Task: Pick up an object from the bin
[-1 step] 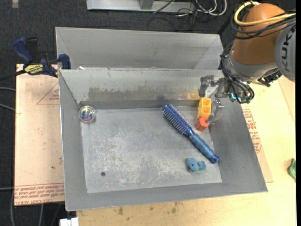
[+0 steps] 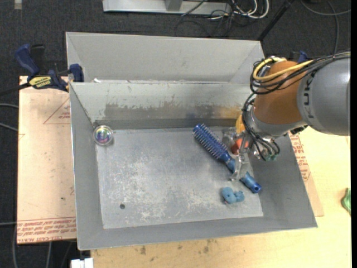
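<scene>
Bin [image 2: 167,188] holds blue brush [image 2: 214,144], small blue piece [image 2: 231,195] and shiny ball [image 2: 103,135].

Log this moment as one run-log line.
tool: over blue brush handle, right side of bin | brush: flat on floor | small blue piece: beside handle end | shiny ball: back left corner

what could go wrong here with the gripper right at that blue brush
1. The gripper is at the handle of the blue brush, close to the bristle head. Lifted from there, the brush might tilt or slip.
2. A small blue piece lies close to the handle's end and could get knocked or dragged along.
3. All this is near the bin's right wall, so the wrist may have little room.
</scene>
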Robot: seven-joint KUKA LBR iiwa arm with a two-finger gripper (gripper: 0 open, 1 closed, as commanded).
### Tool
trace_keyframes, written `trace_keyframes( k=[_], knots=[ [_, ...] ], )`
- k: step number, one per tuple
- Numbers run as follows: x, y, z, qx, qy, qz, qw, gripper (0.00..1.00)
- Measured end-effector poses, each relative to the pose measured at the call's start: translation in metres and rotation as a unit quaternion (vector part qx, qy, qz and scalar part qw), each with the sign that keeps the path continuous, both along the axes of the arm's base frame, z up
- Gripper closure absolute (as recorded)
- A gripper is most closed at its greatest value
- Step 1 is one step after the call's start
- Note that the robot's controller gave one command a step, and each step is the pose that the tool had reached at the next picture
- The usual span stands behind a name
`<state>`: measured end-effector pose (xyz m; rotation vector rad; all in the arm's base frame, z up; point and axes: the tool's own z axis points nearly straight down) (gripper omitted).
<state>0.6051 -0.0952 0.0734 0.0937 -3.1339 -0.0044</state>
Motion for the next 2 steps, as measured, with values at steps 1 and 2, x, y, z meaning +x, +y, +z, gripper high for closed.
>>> trace_keyframes(
  k=[1, 2],
  knots=[
    [0.002, 0.001, 0.004, 0.0, -0.0037, 0.001, 1.0, 1.0],
    [-0.027, 0.021, 0.127, -0.001, -0.0071, 0.016, 0.9998, 1.0]
  ],
)
